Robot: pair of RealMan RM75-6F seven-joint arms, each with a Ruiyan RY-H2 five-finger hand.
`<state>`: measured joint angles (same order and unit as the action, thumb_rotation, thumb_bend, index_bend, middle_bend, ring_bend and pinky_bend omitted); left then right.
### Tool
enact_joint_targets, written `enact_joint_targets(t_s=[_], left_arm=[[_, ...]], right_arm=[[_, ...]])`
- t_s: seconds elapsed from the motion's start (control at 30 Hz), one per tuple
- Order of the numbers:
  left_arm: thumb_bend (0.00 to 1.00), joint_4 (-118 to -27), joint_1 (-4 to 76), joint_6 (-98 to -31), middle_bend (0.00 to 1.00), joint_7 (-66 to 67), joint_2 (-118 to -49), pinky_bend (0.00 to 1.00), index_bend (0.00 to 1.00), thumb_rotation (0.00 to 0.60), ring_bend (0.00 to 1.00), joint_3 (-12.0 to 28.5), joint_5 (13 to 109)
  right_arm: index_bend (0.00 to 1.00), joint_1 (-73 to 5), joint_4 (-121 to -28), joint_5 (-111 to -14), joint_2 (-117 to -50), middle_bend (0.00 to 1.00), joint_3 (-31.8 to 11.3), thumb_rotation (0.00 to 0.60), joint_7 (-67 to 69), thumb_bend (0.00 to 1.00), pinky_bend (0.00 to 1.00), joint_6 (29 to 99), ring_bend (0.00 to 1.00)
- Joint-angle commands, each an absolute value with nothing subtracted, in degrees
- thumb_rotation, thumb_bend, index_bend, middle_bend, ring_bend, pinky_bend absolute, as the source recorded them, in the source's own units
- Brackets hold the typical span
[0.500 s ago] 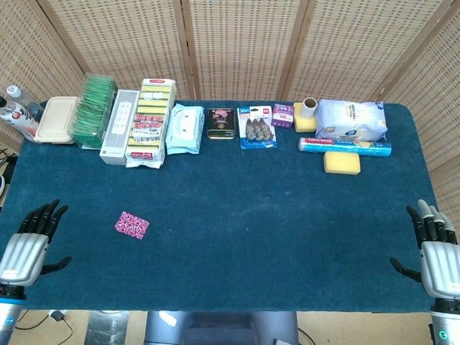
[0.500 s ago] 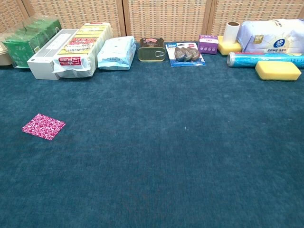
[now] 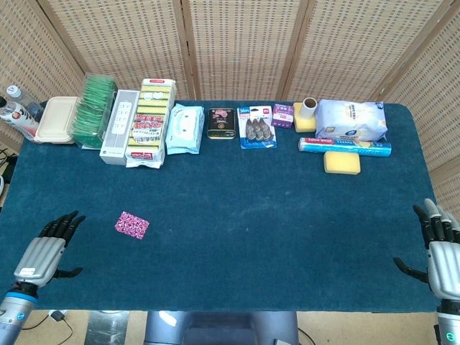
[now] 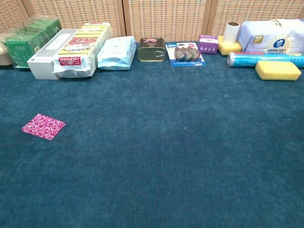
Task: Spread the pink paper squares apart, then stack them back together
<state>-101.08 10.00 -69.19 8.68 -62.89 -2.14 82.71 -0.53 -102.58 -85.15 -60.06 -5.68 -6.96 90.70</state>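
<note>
The pink patterned paper squares [image 3: 131,225] lie as one flat pile on the blue cloth at the front left; the chest view shows the same pile [image 4: 43,126] near its left edge. My left hand [image 3: 47,251] hovers at the table's front left corner, fingers spread and empty, a short way left of the pile. At the front right edge my right hand [image 3: 440,249] is also spread and empty, far from the pile. Neither hand appears in the chest view.
A row of goods lines the back edge: a green tea box [image 3: 95,111], a white power strip [image 3: 118,126], sponge packs [image 3: 151,122], wipes [image 3: 184,129], a tin [image 3: 221,123], a foil roll [image 3: 345,146] and a yellow sponge [image 3: 341,163].
My left hand has shifted right and slightly down toward the pile. My right hand has stayed about where it was at the front right edge. The pink squares have not moved.
</note>
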Motion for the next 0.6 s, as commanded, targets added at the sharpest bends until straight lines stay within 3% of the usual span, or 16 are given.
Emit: enact_joint_targets(t_s=[0.03, 0.37, 0.6], left_arm=[[0.07, -102.8, 13.3, -62.5, 0.0, 5.7, -62.2, 0.08, 0.0, 0.6, 0.0, -2.3, 79.9], [0.06, -103.0, 22.4, -48.3, 0.0, 6.8, -63.0, 0.08, 0.0, 0.6, 0.0, -0.5, 73.6], [0.06, -103.9, 25.9, -45.1, 0.0, 12.5, -64.0, 0.08, 0.0, 0.6, 0.0, -0.2, 64.0]], right_arm=[[0.05, -0.3, -102.6, -84.8, -59.7, 0.0, -5.8, 0.6, -6.3, 0.0, 0.0, 90.9, 0.0], [0.05, -0.1, -102.9, -84.0, -58.9, 0.0, -6.3, 0.6, -4.2, 0.0, 0.0, 91.0, 0.0], [0.04, -0.2, -102.9, -83.8, -58.5, 0.0, -6.3, 0.6, -3.2, 0.0, 0.0, 90.5, 0.0]])
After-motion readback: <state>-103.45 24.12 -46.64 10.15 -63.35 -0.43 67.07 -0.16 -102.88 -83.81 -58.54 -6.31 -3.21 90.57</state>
